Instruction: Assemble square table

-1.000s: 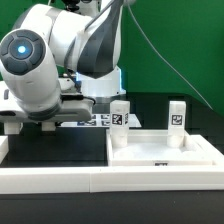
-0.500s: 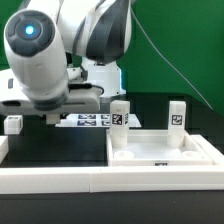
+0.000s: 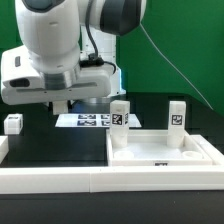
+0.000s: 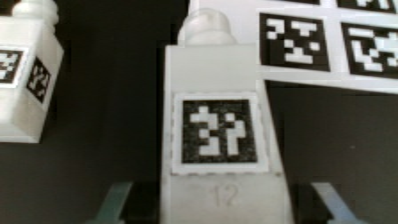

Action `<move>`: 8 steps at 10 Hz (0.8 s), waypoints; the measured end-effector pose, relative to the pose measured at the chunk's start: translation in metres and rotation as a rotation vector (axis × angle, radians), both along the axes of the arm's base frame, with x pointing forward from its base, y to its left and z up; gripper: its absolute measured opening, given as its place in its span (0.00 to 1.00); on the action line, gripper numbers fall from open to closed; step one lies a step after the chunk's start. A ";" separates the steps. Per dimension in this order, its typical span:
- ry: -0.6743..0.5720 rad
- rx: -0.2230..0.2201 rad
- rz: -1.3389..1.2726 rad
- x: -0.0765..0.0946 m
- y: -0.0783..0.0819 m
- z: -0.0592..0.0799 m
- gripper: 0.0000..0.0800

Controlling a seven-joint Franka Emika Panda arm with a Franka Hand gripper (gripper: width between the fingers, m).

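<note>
While the gripper (image 4: 224, 203) hangs low over the black table (image 4: 107, 150), its two fingers (image 4: 121, 200) stand partly closed and grip one white leg (image 4: 217, 110). It lies flat between them, tag facing up. The fingers hold it from both sides, and its pegged end points away from the hand. A second leg (image 4: 25, 70) sits just off one side of the hand, apart from the first. Beyond the fingertips lies the marker board (image 4: 329, 40). Well away from the hand, on the exterior view's right, the square table top (image 3: 160, 152) carries two upright legs (image 3: 120, 113) at its far corners.
</note>
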State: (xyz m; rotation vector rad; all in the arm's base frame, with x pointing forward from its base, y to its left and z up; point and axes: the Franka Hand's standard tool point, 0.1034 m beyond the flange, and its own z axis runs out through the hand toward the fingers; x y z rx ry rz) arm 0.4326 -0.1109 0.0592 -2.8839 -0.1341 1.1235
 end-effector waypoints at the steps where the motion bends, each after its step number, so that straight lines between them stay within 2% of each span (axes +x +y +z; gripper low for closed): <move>1: 0.001 0.000 0.000 -0.001 0.000 0.000 0.36; 2: -0.001 0.000 0.001 0.000 0.000 -0.001 0.36; 3: -0.075 -0.005 0.009 0.008 -0.002 -0.002 0.36; 6: -0.235 0.000 0.011 0.037 0.008 0.030 0.36; 7: -0.295 -0.001 0.020 0.046 0.007 0.033 0.36; 8: -0.376 -0.005 0.024 0.048 0.005 0.030 0.36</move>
